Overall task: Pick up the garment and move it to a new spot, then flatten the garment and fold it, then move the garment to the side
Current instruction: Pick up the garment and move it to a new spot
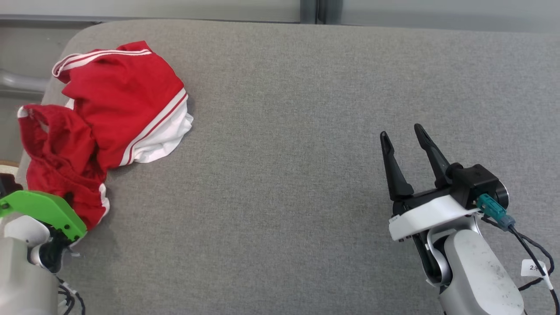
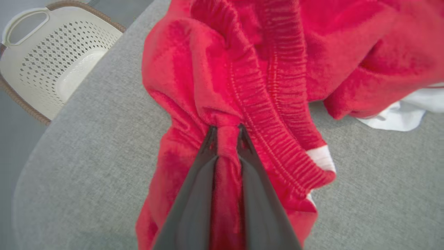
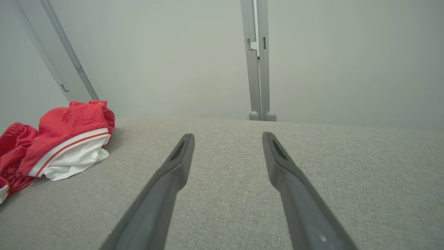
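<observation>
The garment [image 1: 118, 100] is a crumpled pair of red shorts with white trim, lying at the far left of the grey surface [image 1: 306, 131]. In the left wrist view my left gripper [image 2: 226, 130] is shut on a fold of the garment [image 2: 242, 69] beside its ribbed waistband. In the head view the left wrist with its green cover sits at the lower left, its fingers mostly hidden by the cover. My right gripper [image 1: 401, 134] stands open over bare surface at the right, far from the garment. The right wrist view shows that right gripper [image 3: 228, 137] with nothing between its fingers and the garment [image 3: 66, 142] at the left.
A white perforated basket [image 2: 52, 59] stands off the surface's rounded left corner. A pale wall with a vertical metal post [image 3: 258, 62] rises behind the far edge. Cables and a tag [image 1: 536, 267] hang from my right wrist.
</observation>
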Tool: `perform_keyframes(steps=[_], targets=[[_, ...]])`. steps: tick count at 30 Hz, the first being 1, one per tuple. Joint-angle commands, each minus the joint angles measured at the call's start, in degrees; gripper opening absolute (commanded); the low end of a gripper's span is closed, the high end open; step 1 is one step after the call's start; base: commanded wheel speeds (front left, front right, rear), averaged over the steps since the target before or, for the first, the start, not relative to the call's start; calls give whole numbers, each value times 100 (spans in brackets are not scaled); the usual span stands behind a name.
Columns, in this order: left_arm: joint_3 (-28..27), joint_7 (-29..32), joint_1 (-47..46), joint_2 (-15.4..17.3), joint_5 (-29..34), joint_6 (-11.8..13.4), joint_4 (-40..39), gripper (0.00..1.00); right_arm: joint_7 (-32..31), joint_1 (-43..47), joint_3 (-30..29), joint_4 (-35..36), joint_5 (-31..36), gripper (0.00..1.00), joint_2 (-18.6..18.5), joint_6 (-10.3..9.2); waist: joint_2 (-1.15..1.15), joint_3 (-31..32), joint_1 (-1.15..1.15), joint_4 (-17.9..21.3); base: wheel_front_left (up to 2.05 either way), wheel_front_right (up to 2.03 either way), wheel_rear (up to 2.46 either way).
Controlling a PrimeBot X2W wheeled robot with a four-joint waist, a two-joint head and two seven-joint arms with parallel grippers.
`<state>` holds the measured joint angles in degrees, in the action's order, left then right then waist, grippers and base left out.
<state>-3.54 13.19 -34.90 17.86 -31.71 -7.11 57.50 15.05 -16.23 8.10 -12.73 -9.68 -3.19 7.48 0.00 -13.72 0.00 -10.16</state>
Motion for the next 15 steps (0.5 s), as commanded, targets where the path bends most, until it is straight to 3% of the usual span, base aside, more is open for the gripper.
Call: perform_keyframes(steps=[1,9,15], targets=[[51,-109,-48,149,39,-28,-89,0,19,137,-10,-31,-26,100,-4,2,0,296,0,-60,0,0,0],[333,-365,-96,421,181,-38,-1043,0,19,415,-22,-81,-150,100,22,2,0,891,0,-69,0,0,0],[459,-208,153,489,252,112,-2506,0,19,624,-6,-76,-329,100,25,2,0,1238,0,94,0,0,0]])
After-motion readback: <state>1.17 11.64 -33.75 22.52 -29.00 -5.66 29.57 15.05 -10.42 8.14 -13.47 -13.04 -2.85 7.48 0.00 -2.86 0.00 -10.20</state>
